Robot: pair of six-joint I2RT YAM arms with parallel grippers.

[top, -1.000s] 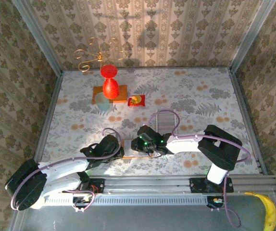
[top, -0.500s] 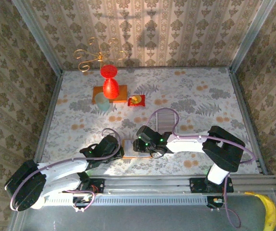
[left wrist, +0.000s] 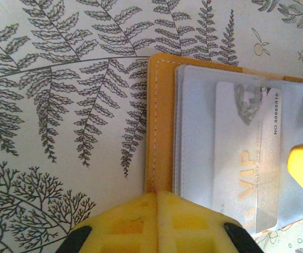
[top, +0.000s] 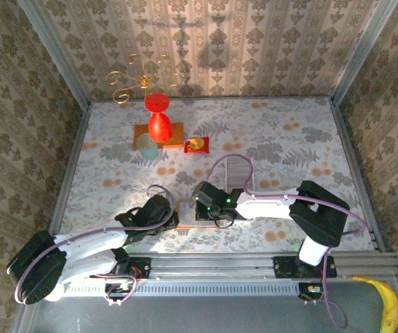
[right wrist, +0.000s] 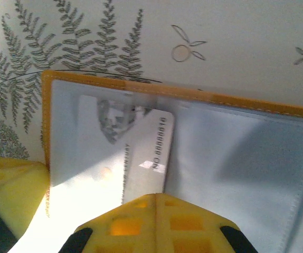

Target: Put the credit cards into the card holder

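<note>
Orange-edged, clear-sleeved card holder [left wrist: 159, 132] | silver VIP card [right wrist: 143, 153]: likely light, stiff, slick; push its short edge | left fingers [left wrist: 130, 224] closed, at holder rim | right fingers [right wrist: 130, 224] closed, empty, against card

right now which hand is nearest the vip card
The right hand, shut with its tips at the VIP card's end. The left hand is shut at the card holder's orange border instead.
</note>
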